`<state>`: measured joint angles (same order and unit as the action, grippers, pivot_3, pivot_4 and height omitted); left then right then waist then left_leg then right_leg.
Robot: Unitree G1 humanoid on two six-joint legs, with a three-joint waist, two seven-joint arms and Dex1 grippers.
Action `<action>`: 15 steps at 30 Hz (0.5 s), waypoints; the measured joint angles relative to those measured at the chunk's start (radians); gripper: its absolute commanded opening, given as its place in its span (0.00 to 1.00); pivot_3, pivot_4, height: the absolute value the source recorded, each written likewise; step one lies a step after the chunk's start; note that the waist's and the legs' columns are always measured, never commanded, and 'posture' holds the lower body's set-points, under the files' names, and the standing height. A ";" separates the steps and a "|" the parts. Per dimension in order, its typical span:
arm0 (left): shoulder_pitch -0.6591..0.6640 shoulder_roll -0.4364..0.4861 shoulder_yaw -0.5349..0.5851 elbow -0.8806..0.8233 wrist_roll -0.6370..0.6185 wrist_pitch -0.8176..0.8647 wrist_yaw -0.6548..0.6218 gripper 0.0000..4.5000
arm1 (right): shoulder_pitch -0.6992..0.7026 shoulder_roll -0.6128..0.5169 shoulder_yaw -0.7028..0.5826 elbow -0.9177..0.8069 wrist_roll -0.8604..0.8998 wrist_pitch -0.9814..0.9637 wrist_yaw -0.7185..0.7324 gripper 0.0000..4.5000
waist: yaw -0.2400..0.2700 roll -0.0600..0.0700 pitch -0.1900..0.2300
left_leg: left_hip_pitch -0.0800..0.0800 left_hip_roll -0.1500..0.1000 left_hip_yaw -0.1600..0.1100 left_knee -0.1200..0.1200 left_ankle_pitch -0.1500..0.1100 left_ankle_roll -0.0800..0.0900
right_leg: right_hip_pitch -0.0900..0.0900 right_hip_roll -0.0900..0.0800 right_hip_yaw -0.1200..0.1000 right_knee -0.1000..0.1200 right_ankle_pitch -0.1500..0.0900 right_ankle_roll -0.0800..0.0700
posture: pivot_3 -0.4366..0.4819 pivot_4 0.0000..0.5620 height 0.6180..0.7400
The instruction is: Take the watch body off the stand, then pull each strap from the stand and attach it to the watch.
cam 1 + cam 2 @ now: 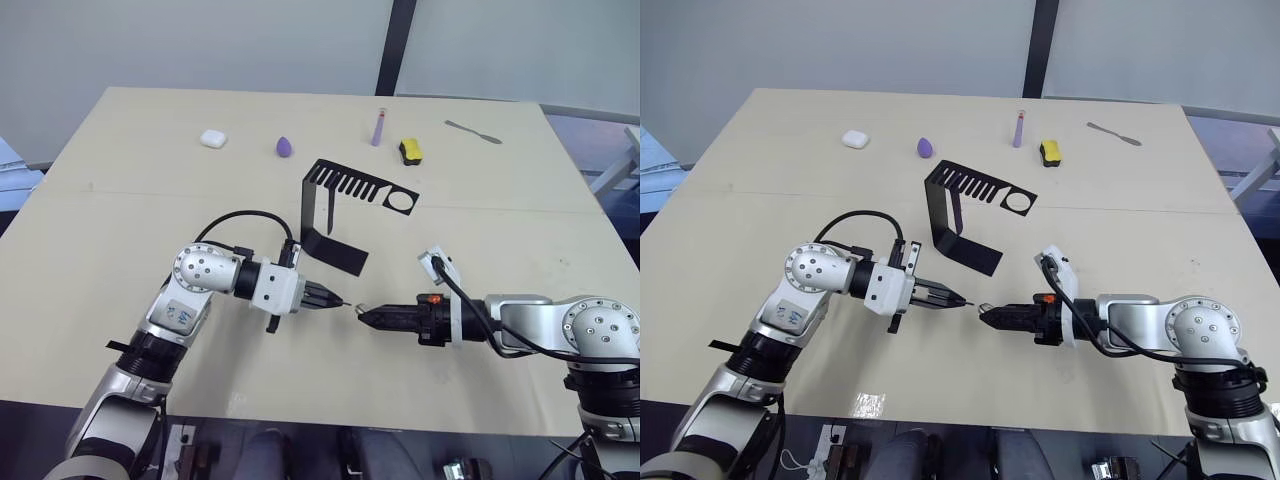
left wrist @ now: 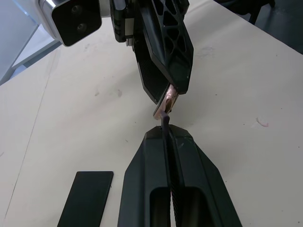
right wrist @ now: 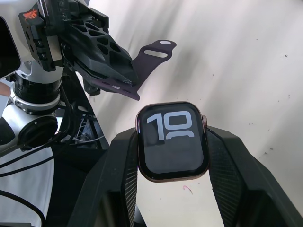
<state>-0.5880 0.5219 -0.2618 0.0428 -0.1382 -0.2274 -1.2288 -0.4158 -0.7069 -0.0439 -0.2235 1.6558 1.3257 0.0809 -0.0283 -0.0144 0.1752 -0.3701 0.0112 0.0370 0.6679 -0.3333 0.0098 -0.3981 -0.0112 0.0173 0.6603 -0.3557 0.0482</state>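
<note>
Mating strap (image 3: 142,59) to watch body (image 3: 173,141): our left end effector (image 1: 335,299) pinches the strap, right end effector (image 1: 366,313) clamps the body; next we align the strap's end with the body's slot.

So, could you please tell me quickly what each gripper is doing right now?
Left gripper: jaws closed on a strap.
Right gripper: jaws closed on the watch body.

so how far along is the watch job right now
Done: the stand is bare but for one strap hanging in its slots. In hand: the right gripper clamps the watch body, and the left gripper pinches one dark purple strap, its end close to the case edge. Left: seating that strap, then the second one, which is still on the stand.
</note>
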 measured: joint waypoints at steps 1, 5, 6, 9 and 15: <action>0.001 -0.002 -0.002 0.000 0.000 0.005 0.003 0.00 | -0.005 0.000 0.001 0.004 0.011 -0.005 -0.010 0.36 | 0.000 0.000 0.000 | 0.000 0.000 0.000 0.000 0.000 0.000 | 0.000 0.000 0.000 0.000 0.000 0.000 | 0.48 0.27 1.00; 0.003 -0.004 -0.003 0.000 0.000 0.013 0.007 0.00 | -0.017 -0.005 0.003 0.018 0.031 -0.020 -0.038 0.36 | 0.001 0.000 0.000 | 0.000 0.000 0.000 0.000 0.000 0.000 | 0.000 0.000 0.000 0.000 0.000 0.000 | 0.48 0.27 1.00; 0.003 -0.004 -0.003 0.000 0.000 0.014 0.009 0.00 | -0.017 -0.011 0.005 0.018 0.035 -0.021 -0.043 0.36 | 0.001 0.000 0.000 | 0.000 0.000 0.000 0.000 0.000 0.000 | 0.000 0.000 0.000 0.000 0.000 0.000 | 0.48 0.27 1.00; 0.003 -0.004 -0.003 0.000 0.005 0.014 0.016 0.00 | -0.018 -0.014 0.012 0.018 0.043 -0.024 -0.049 0.36 | 0.000 0.000 0.000 | 0.000 0.000 0.000 0.000 0.000 0.000 | 0.000 0.000 0.000 0.000 0.000 0.000 | 0.48 0.27 1.00; 0.003 -0.005 -0.006 -0.001 0.012 0.018 0.019 0.00 | -0.020 -0.021 0.036 0.018 0.043 -0.039 -0.050 0.36 | 0.000 0.000 0.000 | 0.000 0.000 0.000 0.000 0.000 0.000 | 0.000 0.000 0.000 0.000 0.000 0.000 | 0.48 0.27 1.00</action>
<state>-0.5847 0.5172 -0.2676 0.0418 -0.1267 -0.2099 -1.2095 -0.4362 -0.7282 -0.0077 -0.2054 1.6990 1.2869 0.0311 -0.0278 -0.0144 0.1752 -0.3703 0.0113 0.0369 0.6679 -0.3334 0.0101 -0.3981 -0.0113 0.0171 0.6600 -0.3557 0.0483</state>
